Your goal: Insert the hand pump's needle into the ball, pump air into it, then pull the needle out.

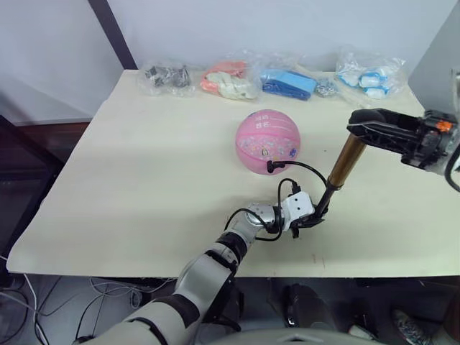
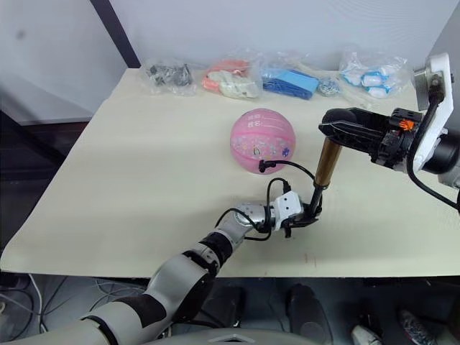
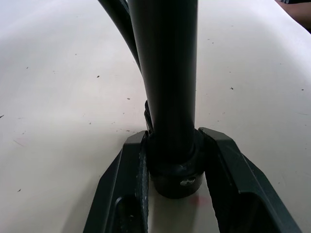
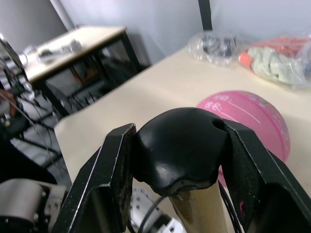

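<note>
The pink ball [image 1: 267, 141] rests in the middle of the cream table [image 1: 144, 180]. The hand pump [image 1: 347, 162] stands tilted to the right of the ball and nearer the front. My left gripper [image 1: 314, 218] is shut on its black lower end [image 3: 170, 165], close to the tabletop. My right gripper [image 1: 363, 123] is shut on the black handle [image 4: 177, 150], which sits right on top of the gold cylinder [image 4: 194, 213]. The thin black hose [image 1: 302, 167] loops from the pump's base to a small black fitting [image 1: 272, 168] against the ball's front. The needle's pin is hidden.
Several clear plastic bags with small items line the table's back edge, among them a blue one [image 1: 287, 83] and an orange-and-white one [image 1: 228, 79]. The table's front edge [image 1: 215, 273] runs just behind my left forearm. A second table [image 4: 73, 43] stands farther off.
</note>
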`<state>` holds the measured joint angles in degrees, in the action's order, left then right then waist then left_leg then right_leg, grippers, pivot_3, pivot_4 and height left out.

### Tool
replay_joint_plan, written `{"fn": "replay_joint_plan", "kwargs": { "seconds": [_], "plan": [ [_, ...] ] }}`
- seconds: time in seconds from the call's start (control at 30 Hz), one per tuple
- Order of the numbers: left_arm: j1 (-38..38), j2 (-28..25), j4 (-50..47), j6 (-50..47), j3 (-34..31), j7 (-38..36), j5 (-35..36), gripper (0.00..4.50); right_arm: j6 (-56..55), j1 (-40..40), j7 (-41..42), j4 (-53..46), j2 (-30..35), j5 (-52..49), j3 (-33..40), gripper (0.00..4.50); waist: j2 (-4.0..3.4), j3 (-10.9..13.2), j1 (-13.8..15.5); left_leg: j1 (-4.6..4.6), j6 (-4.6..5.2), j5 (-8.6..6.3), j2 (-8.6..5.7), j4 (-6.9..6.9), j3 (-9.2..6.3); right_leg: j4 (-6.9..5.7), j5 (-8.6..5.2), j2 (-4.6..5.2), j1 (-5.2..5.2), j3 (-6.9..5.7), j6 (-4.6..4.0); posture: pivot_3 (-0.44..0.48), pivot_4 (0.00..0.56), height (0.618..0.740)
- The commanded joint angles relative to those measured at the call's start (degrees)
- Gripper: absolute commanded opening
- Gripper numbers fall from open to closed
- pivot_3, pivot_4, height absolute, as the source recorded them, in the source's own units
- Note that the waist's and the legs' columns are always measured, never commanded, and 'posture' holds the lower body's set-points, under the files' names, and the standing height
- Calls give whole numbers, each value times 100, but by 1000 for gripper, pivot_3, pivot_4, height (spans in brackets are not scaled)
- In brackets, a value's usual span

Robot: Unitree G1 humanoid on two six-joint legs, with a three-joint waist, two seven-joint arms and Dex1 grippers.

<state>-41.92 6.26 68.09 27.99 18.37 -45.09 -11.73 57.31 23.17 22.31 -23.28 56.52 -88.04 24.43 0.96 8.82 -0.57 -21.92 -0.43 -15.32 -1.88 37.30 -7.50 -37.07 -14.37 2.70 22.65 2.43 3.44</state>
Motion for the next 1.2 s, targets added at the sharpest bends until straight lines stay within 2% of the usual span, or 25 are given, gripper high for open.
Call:
{"fn": "replay_joint_plan", "kwargs": {
  "seconds": [0.03, 0.3, 0.53, 0.7, 0.83, 1.0, 1.2],
  "plan": [
    [282, -173, 452, -292, 185, -63, -302, 1104, -379, -386, 110, -298, -304, 313, 235, 2019, 9, -7, -5, 1, 0, 0, 0, 0, -1, 0, 0, -1, -1, -1, 0, 0, 150, 740],
    [301, -198, 439, -292, 188, -87, -297, 1104, -865, -1586, 476, -562, -1094, 1506, -476, 2019, 24, -37, -32, 28, 0, 0, 4, 0, 0, -12, -1, -24, -19, 1, 0, 0, 150, 740],
    [313, -207, 437, -289, 200, -102, -305, 1104, -1250, -2013, 814, -197, -1543, 2763, -1421, 2019, 39, -74, -36, 44, -1, 0, 14, -2, -10, -11, -3, -45, -31, 1, -2, 0, 150, 740],
    [327, -193, 443, -303, 208, -100, -312, 1104, -1429, -2150, 970, 207, -1864, 3463, -2015, 1992, 51, -93, -39, 124, -2, -2, 18, -26, -11, 14, -20, -48, -110, 0, 16, 0, 150, 740],
    [330, -186, 442, -309, 207, -105, -310, 1104, -1462, -2153, 1078, 249, -1910, 3649, -1934, 1992, 47, -105, -38, 124, -2, -2, 18, -25, -13, 14, -22, -48, -109, 0, 14, 0, 150, 740],
    [337, -175, 441, -315, 209, -108, -311, 1104, -1300, -1936, 1083, 17, -1796, 3337, -1469, 1992, 46, -107, -32, 122, -2, -2, 18, -24, -14, 14, -21, -48, -109, 0, 14, 0, 150, 740],
    [336, -174, 450, -332, 217, -109, -323, 1104, -718, -1105, 678, -351, -1345, 2025, -554, 1992, 11, -74, -20, 109, -2, -2, 13, -21, -11, 15, -20, -39, -104, 3, 12, 0, 150, 740]
  ]
}}
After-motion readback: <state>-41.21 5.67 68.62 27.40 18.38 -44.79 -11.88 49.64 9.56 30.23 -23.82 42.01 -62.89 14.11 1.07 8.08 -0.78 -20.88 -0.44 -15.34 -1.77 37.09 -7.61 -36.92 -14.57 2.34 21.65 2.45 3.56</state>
